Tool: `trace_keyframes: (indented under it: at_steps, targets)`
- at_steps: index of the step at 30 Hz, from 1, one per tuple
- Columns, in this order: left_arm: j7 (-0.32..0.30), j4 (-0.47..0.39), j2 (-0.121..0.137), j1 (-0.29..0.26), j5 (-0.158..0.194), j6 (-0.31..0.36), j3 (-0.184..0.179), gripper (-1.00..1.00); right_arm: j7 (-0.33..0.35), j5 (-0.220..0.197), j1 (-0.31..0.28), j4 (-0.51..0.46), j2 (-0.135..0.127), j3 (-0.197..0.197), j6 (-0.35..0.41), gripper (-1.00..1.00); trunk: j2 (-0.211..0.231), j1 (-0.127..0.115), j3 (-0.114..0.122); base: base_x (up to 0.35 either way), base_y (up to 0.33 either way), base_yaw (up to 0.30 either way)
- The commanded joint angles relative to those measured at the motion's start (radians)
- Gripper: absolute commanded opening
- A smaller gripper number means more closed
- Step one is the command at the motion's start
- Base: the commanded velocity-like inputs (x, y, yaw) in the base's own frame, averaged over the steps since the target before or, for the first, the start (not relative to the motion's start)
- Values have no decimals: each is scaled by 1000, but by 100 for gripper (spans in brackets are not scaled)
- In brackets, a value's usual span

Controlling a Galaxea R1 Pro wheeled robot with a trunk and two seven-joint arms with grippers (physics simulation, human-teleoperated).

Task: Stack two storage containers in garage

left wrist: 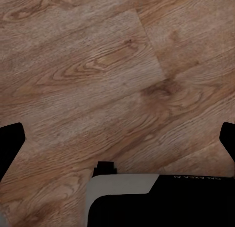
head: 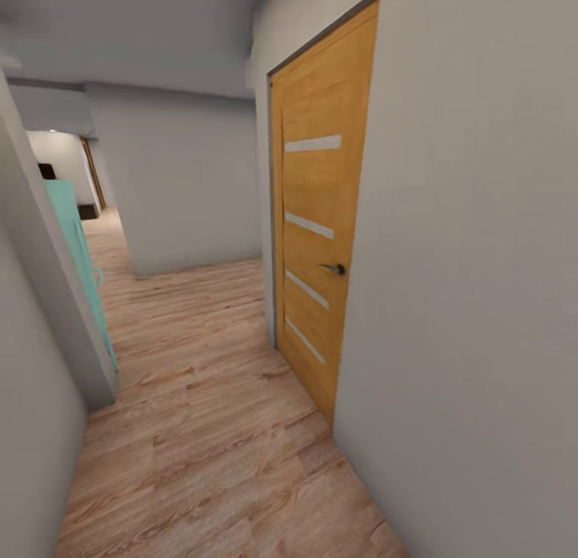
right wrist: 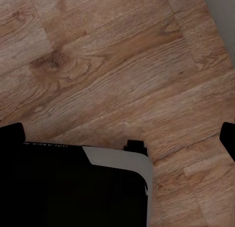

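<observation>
The left gripper [left wrist: 117, 139] hung above the wood plank floor [left wrist: 98, 75] with its two dark fingertips [left wrist: 11, 139] spread wide to the frame's edges and nothing between them. The right gripper [right wrist: 120, 139] hung likewise, fingers [right wrist: 12, 134] wide apart and empty, over the same planks, with a strip of pale wall [right wrist: 223, 16] nearby. Part of the robot's black-and-white base [right wrist: 73, 188] showed beneath each wrist. From the head, a narrow hallway ran toward twelve o'clock. An orange wooden door [head: 317, 245] with pale slats and a dark handle [head: 335, 268] stood shut at two o'clock. A turquoise panel [head: 76, 253] leaned at ten o'clock. No storage container was in sight.
</observation>
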Motion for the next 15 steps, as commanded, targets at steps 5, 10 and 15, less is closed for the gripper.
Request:
trace_keyframes:
  at_steps: [5,10,15]
  targets:
    - [-5,5,0,-2,5,-7,2,100,4,-8,-1,4,0,8,-8,100,-1,1,-1,326,0,279]
    - [-5,5,0,-2,5,-7,2,100,4,-8,-1,4,0,8,-8,100,-1,1,-1,326,0,279]
    - [-5,5,0,-2,5,-7,2,100,4,-8,-1,4,0,8,-8,100,-1,1,-1,326,0,279]
